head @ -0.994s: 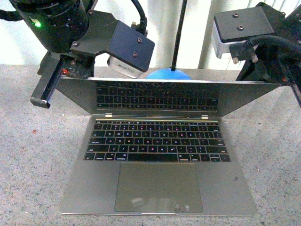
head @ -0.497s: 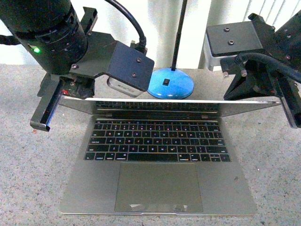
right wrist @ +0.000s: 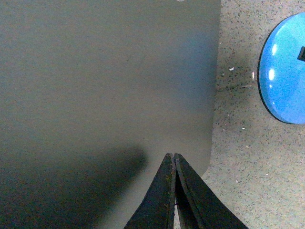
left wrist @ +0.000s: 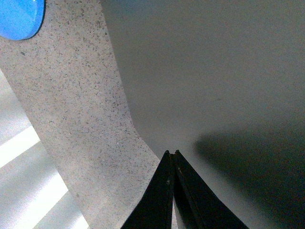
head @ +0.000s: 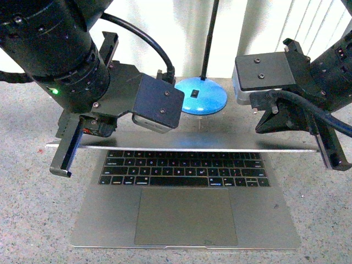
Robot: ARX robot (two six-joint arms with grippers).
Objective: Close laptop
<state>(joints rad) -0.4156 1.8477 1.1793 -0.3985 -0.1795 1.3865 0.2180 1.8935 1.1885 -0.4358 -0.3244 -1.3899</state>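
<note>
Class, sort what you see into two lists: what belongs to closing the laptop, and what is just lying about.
Belongs to the job:
laptop, lid partly lowered
left gripper, shut, at the lid
right gripper, shut, at the lid

Just lying about:
blue round base with a black stem, behind the laptop

I see the laptop (head: 185,242) lying flat on the speckled grey desk (head: 33,220), its front edge toward the body camera. It is slim grey-silver metal with a black keyboard (head: 184,169) and a large trackpad (head: 185,216) below it. The lid (head: 181,148) is partly down: from the front I get a narrow band of its grey outer face, ending in a pale edge running across over the top row of keys. In both wrist views the lid's outer face is plain matte grey with a rounded corner.
</note>
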